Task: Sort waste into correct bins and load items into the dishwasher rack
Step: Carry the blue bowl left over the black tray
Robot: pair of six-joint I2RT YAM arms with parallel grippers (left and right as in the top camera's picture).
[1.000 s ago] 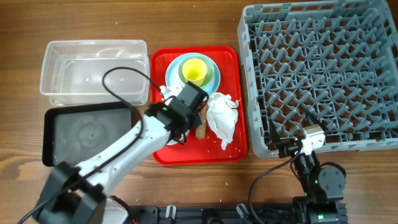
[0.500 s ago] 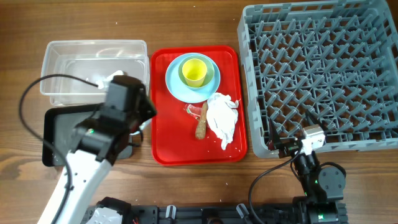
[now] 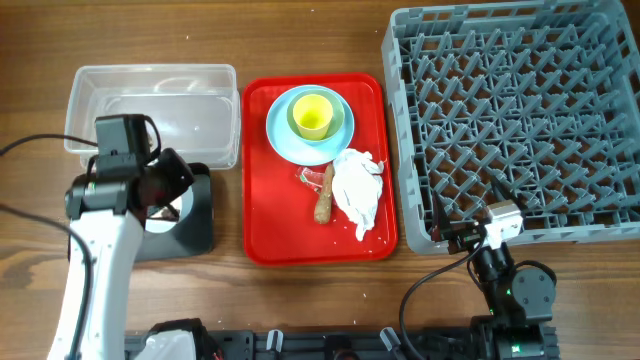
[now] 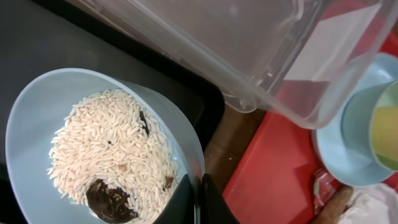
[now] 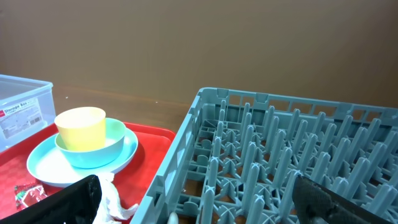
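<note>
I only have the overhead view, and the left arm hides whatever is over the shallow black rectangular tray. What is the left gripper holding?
Observer: The left gripper is shut on the rim of the small light blue bowl, over the shallow black rectangular tray.
Operator: Emptied yet?
Observer: No. White rice-like grains and a dark brown lump lie inside it.
Operator: And the other arm?
Observer: The right gripper is open and empty, facing the large grey plastic dishwasher rack.
</note>
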